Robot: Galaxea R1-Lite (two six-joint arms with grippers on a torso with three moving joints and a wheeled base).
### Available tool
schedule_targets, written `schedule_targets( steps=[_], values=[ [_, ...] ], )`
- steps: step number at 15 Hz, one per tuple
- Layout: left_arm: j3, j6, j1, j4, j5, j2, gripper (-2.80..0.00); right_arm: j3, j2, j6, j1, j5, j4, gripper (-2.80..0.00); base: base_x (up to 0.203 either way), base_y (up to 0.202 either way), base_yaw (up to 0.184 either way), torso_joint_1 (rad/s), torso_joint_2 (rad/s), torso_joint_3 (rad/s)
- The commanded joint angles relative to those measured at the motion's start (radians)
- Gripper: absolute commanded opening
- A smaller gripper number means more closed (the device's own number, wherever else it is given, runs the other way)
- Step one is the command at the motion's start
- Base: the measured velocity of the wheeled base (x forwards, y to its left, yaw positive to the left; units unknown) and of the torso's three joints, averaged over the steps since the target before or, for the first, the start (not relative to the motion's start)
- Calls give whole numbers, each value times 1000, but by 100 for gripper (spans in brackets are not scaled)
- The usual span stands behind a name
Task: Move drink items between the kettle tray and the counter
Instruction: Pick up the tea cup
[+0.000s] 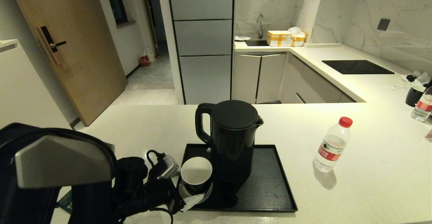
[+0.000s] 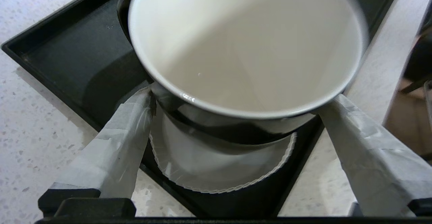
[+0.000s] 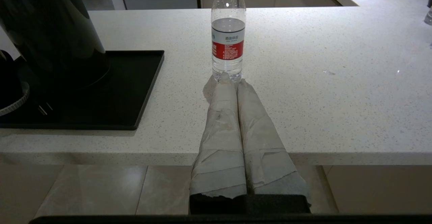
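Note:
The tall black kettle (image 1: 233,143) stands on the black kettle tray (image 1: 270,183). In the tray's front left corner the small black cup (image 1: 196,171), white inside, sits on a white saucer (image 2: 216,170). My left gripper (image 2: 240,99) is open, with one taped finger on each side of the cup's (image 2: 243,48) wall, low over the tray's corner. The red-capped bottle (image 1: 332,144) stands on the counter (image 1: 371,170) to the right of the tray. My right gripper (image 3: 233,78) is shut and empty, held level at the counter's front edge and pointing at the bottle (image 3: 228,34).
A black cooktop (image 1: 357,67) is set into the counter at the back right. Another dark cup (image 1: 414,95) and a second bottle (image 1: 423,107) stand at the far right edge. Yellow-taped boxes (image 1: 280,38) sit by the sink.

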Motion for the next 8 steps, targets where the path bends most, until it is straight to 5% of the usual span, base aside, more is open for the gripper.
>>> schedule_targets(
  steps=[1, 8],
  values=[
    [-24, 10, 2, -9, -2, 25, 0, 0, 1, 0, 0, 0, 0, -280, 0, 0, 0, 0, 0, 0],
    [-105, 12, 3, -9, 27, 45, 0, 0, 1, 0, 0, 0, 0, -280, 0, 0, 0, 0, 0, 0]
  ],
)
